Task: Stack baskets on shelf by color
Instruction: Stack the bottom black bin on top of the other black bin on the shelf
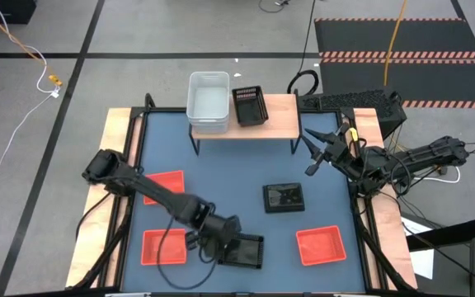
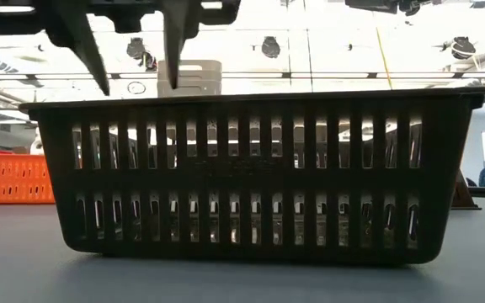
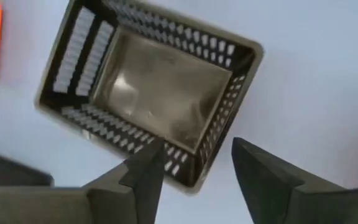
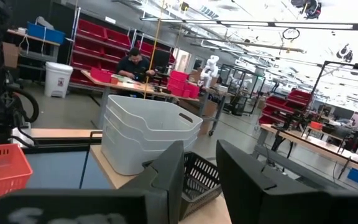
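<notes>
A black basket [image 1: 243,250] stands on its base near the table's near edge and fills the low view [image 2: 259,177]. My left gripper [image 1: 221,239] hangs open just above its left end; the fingertips [image 2: 99,84] stop short of the rim. In the left wrist view, one corner of the basket [image 3: 191,183] lies between the open fingers [image 3: 194,165]. The shelf [image 1: 279,124] at the far side carries nested white baskets [image 1: 209,101] and another black basket [image 1: 251,106]. A third black basket [image 1: 283,196] sits mid-table. My right gripper [image 1: 313,148] waits open, in the air by the shelf's right end.
Three red baskets rest on the table: one at the left [image 1: 163,186], one near-left [image 1: 163,246], one near-right [image 1: 318,245]. The shelf's right third is bare wood. Raised wooden side edges [image 1: 114,140] border the blue table top. A person sits at a bench far behind [image 4: 132,65].
</notes>
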